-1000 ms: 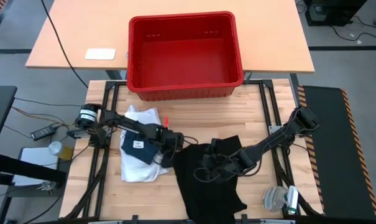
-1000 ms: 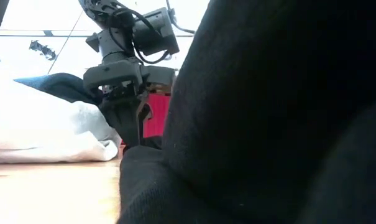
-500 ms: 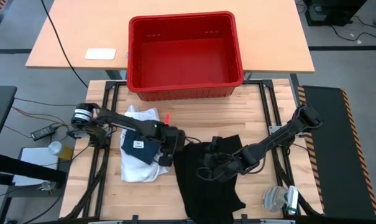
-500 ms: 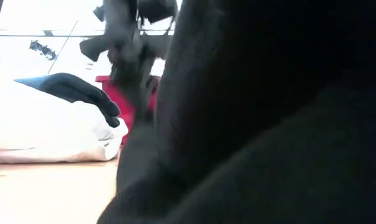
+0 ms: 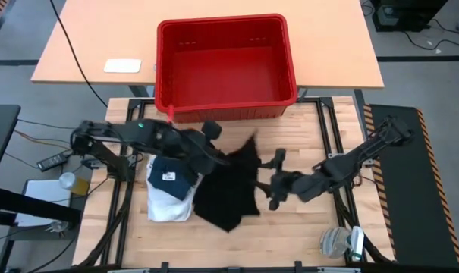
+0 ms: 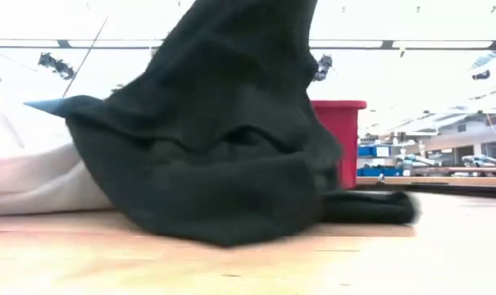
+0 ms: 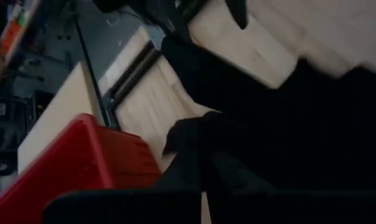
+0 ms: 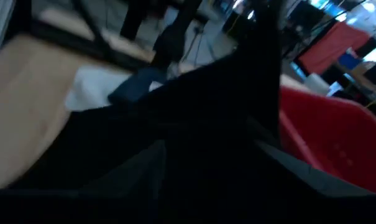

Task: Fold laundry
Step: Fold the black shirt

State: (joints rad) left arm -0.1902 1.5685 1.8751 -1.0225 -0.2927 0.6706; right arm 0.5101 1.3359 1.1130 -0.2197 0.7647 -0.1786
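black garment (image 5: 227, 189), white shirt (image 5: 165, 208), dark blue piece (image 5: 168, 173), red crate (image 5: 225, 64), pale wooden table (image 5: 320, 136)

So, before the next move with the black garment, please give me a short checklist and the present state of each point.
1. Left claw shut on the black garment: ok.
2. Right claw free of the cloth: cannot tell, it sits at the garment's edge.
3. Garment flat for folding: not ok, it is bunched and lifted.
4. White shirt undisturbed: not ok, the black garment lies against it.
5. Red crate clear of both arms: ok.
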